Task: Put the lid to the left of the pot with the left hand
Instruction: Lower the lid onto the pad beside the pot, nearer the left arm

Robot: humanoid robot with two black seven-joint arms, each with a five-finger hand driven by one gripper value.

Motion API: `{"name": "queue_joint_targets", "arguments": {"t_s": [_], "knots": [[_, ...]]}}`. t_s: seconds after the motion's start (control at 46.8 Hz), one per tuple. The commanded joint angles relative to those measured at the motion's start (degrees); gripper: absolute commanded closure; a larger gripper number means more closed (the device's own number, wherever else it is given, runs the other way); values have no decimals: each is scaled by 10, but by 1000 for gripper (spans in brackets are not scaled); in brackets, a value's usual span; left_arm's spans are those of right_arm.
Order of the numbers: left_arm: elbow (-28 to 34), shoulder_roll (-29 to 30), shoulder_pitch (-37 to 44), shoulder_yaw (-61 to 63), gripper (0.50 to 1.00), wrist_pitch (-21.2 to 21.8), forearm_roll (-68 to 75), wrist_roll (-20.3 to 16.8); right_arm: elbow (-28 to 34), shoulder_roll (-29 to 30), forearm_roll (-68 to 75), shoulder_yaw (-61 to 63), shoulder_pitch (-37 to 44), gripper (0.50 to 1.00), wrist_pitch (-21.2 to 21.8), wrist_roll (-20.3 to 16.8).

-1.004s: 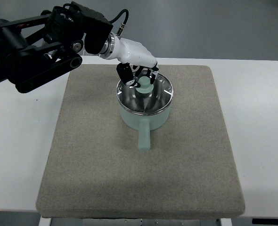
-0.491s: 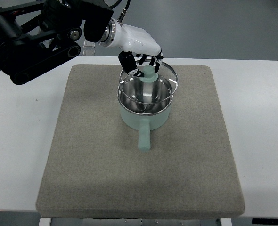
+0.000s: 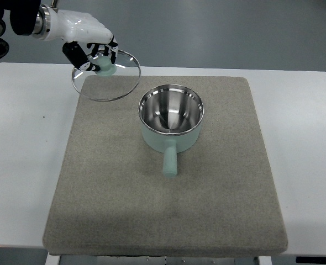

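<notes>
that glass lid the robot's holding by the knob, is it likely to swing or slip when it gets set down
Probably rigid: the lid looks like clear glass in a metal rim, so it won't flex but could crack if dropped. Held only by its small green knob in the left hand, it may tilt. On the fabric mat it should lie flat without sliding much.

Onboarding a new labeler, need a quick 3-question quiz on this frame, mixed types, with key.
1. True or false: the lid rests on the pot.
2. Multiple choice: what part of the lid do the left hand fingers grip? A) metal rim B) green knob C) glass centre
3. Fill in: the pot's handle points toward the ___ edge of the picture.

Key
1. False: the lid is held up at the mat's far left corner, clear of the open pot.
2. B
3. Bottom
</notes>
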Motion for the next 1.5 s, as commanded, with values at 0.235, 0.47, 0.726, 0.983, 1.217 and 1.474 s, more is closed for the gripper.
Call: {"name": "queue_joint_targets", "arguments": {"t_s": [0.235, 0.47, 0.726, 0.983, 1.217, 1.474], "knots": [[-6, 28, 106, -19, 1000, 0, 24, 0, 0, 0, 0, 1, 0, 579, 0, 0], [8, 19, 141, -19, 1000, 5, 25, 1, 0, 0, 0, 0, 0, 579, 0, 0], [34, -11, 160, -17, 1000, 41, 27, 1, 0, 0, 0, 0, 0, 579, 0, 0], [54, -24, 164, -16, 1000, 69, 30, 1, 0, 0, 0, 0, 0, 579, 0, 0], [57, -29, 167, -16, 766, 85, 29, 2, 0, 0, 0, 0, 0, 577, 0, 0], [63, -32, 167, -11, 506, 123, 22, 2, 0, 0, 0, 0, 0, 577, 0, 0]]}}
